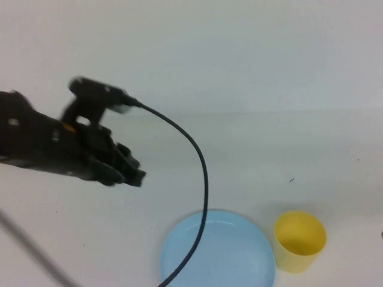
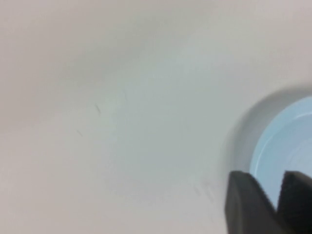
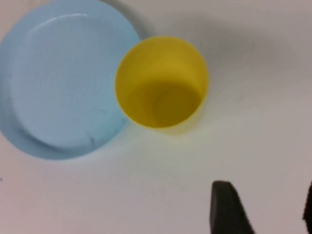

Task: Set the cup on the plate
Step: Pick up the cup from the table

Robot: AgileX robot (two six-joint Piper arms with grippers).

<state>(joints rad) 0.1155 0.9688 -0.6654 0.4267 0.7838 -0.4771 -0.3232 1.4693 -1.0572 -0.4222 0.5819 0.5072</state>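
The yellow cup (image 1: 300,240) stands upright on the white table, just right of the light blue plate (image 1: 218,254), with their rims nearly touching. In the right wrist view the cup (image 3: 162,83) and plate (image 3: 63,78) lie side by side, and my right gripper (image 3: 267,207) hangs partly open above bare table, apart from the cup. The right arm does not show in the high view. My left gripper (image 1: 130,170) hovers left of and behind the plate, holding nothing. In its wrist view the left gripper (image 2: 273,181) has only a narrow gap, with the plate's edge (image 2: 287,146) beyond.
A black cable (image 1: 200,179) loops from the left wrist camera (image 1: 99,92) down across the plate's left side. A grey strip (image 1: 30,251) crosses the near left corner. The white table (image 1: 269,149) stretches back to a pale wall.
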